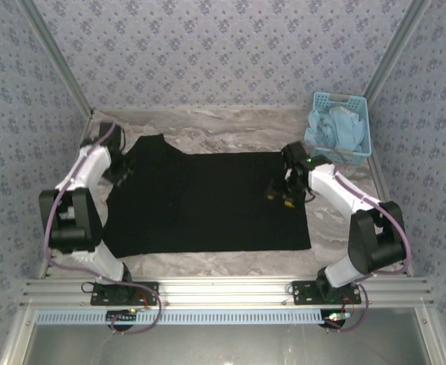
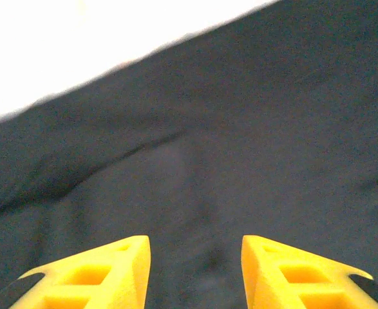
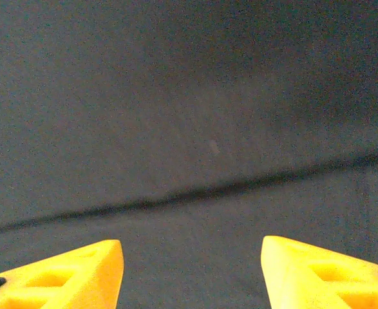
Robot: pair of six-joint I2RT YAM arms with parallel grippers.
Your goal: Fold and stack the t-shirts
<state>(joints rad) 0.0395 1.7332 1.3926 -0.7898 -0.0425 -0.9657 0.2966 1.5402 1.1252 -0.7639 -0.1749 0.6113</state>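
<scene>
Currently black t-shirt [image 1: 207,201] lies flat, plain side up, on the table [image 1: 230,125]. Left gripper [image 2: 195,248] sits over its far-left part, jaws apart, nothing between. Right gripper [image 3: 192,251] sits over its right side, jaws wide, empty. Blue basket [image 1: 340,96] at far right.

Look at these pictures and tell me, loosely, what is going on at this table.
Two robot arms are working on a black t-shirt lying flat on the marbled table, plain side up. The left claw is low over the shirt's left end, the right claw low over its right end. Both are open, with only cloth beneath them and nothing gripped. A blue basket holding pale blue cloth sits at the far right corner.
</scene>
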